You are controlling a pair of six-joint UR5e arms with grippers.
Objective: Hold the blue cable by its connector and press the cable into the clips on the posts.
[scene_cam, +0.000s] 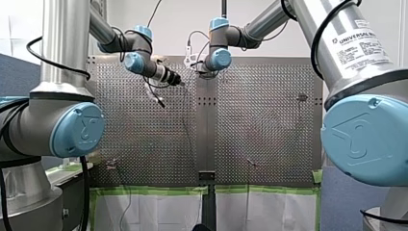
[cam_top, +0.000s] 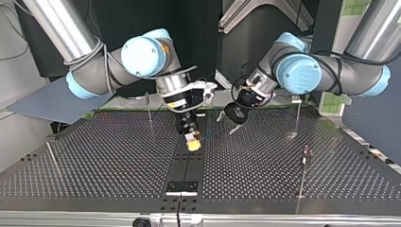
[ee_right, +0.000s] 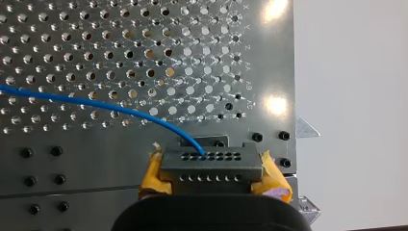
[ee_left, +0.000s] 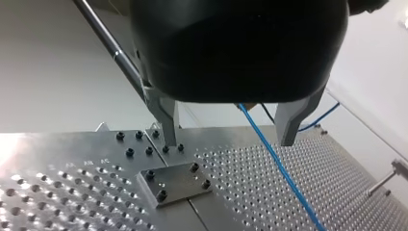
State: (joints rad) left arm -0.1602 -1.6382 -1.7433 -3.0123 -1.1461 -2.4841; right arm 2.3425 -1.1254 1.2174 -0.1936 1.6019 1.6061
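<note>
Right gripper (ee_right: 213, 175): yellow-padded, I'm clamping the grey connector (ee_right: 211, 159).
Blue cable (ee_right: 96, 103): trailing from the connector over the perforated table (ee_right: 120, 38).
Left gripper (ee_left: 230, 139): hanging wide, cable passing between.
Label (scene_cam: 358, 45): I'm reading "UNIVERSAL" on my right arm (scene_cam: 317, 19).

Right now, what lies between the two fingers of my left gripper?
The blue cable runs through the open gap of my left gripper, nearer one finger and touching neither. The left wrist view shows this.
</note>
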